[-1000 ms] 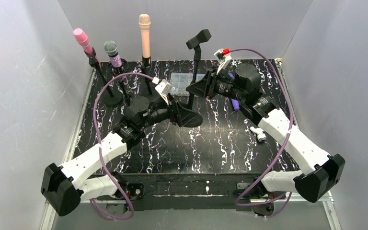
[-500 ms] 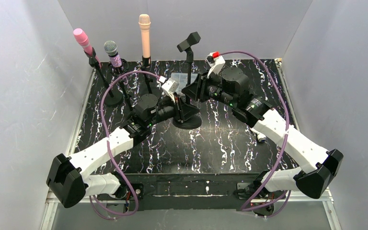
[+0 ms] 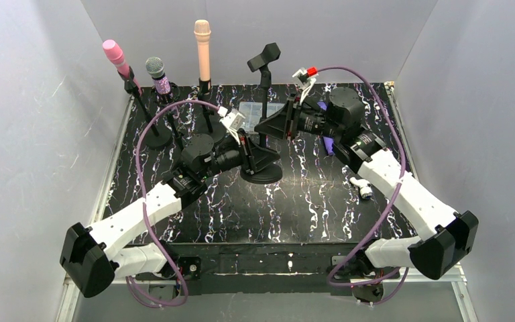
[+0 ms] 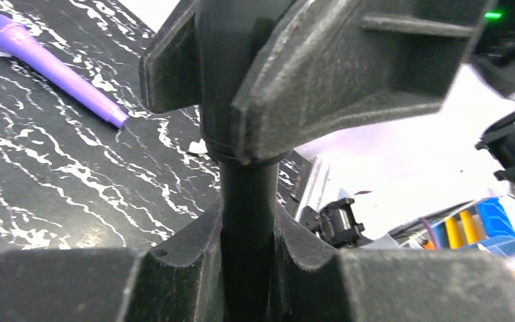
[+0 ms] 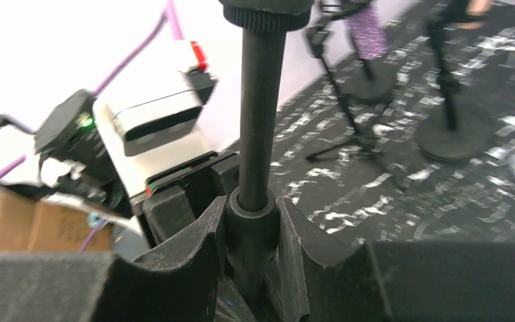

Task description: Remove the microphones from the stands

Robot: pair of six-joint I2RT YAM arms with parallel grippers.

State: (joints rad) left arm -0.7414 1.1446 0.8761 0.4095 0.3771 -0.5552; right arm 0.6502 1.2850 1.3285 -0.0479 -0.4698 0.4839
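The stand pole (image 3: 265,90) is held in the air; the left claw (image 3: 245,144) clamps it low and the right claw (image 3: 268,126) clamps it just above. The purple microphone (image 4: 57,70) lies flat on the desk (image 3: 308,201), right of both.

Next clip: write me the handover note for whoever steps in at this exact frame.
Left gripper: jaws shut on the stand pole, low, near the base.
Right gripper: jaws shut on the same pole, higher up.
Clip is empty; the purple microphone lies on the table.
Done: microphone out of the clip.
Left: probably set the stand down, release the pole and withdraw both arms.
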